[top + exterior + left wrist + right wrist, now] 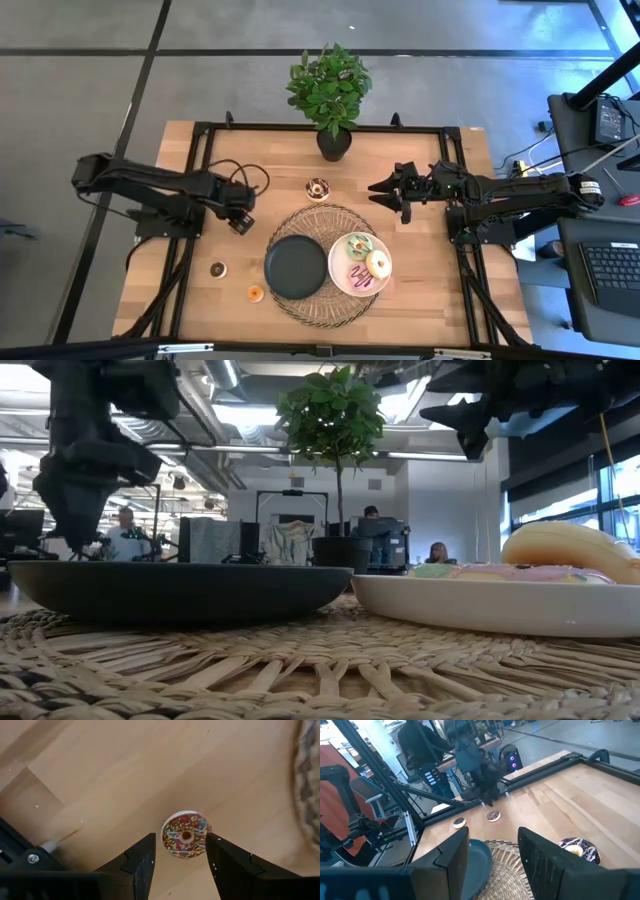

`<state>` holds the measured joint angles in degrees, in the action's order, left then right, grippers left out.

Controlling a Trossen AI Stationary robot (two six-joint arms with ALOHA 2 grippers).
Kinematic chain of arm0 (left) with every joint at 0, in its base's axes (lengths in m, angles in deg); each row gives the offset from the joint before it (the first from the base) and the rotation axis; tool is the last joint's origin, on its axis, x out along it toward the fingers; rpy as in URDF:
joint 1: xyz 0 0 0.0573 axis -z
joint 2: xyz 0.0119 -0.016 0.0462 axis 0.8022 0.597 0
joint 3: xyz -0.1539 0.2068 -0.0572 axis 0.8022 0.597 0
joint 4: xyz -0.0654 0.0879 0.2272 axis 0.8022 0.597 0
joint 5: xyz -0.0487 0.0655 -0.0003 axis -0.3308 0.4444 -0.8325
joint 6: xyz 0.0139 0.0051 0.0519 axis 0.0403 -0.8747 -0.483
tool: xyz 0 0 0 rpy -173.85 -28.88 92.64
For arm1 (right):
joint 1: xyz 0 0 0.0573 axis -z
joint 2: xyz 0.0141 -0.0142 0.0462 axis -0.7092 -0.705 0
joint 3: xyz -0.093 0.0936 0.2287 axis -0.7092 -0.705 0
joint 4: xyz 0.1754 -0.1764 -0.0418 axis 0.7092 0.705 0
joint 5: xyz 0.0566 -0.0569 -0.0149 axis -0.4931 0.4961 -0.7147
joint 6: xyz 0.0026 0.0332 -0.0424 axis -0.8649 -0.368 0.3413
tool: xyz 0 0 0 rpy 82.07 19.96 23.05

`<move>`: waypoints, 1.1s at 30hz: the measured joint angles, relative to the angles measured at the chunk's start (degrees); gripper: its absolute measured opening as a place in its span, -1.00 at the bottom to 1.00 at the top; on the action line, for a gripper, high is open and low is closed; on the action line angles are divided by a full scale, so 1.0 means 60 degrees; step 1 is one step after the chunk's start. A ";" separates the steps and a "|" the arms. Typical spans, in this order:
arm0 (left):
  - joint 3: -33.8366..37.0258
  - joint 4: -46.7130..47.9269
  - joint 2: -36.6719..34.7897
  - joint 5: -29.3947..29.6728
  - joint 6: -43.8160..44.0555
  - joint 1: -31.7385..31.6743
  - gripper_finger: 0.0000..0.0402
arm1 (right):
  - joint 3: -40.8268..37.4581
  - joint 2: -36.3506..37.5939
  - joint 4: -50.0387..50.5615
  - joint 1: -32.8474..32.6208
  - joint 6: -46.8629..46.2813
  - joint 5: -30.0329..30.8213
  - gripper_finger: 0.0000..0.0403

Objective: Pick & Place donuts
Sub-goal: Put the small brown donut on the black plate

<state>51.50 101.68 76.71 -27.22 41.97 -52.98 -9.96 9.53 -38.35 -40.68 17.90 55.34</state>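
Note:
A small chocolate donut with coloured sprinkles (185, 835) lies flat on the wooden table (420, 150), left of the woven mat; it also shows in the high view (217, 268). My left gripper (180, 839) is open above it, a finger showing on either side, touching nothing; the high view shows this gripper (240, 222) too. An orange mini donut (254, 292) lies near the front edge. A chocolate-and-white donut (317, 188) lies behind the mat. A green donut (357, 245), a cream donut (379, 264) and a pink donut (360, 279) lie on the white plate (340, 283). My right gripper (385, 190) is open and empty.
A black plate (296, 266) and the white plate rest side by side on the round woven mat (320, 225). A potted plant (331, 100) stands at the table's far edge. Black frame rails (200, 160) run along the table's sides. People sit in the room behind (125, 532).

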 joint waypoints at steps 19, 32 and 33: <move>0.0001 -0.0109 0.2036 -0.0097 0.0145 0.0248 -0.16 | 0.0000 0.0000 0.0004 0.0000 0.0000 -0.0018 -0.14; 0.0000 -0.0779 0.2362 -0.0187 0.0145 0.0248 -0.25 | 0.0004 -0.0004 0.0087 0.0000 0.0018 -0.0022 -0.14; 0.0001 -0.0805 0.2362 -0.0189 0.0146 0.0248 -0.26 | 0.0004 -0.0004 0.0135 0.0000 0.0018 -0.0022 -0.14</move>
<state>51.50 96.85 90.88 -28.36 42.84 -51.50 -9.94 9.51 -37.55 -40.68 18.01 55.21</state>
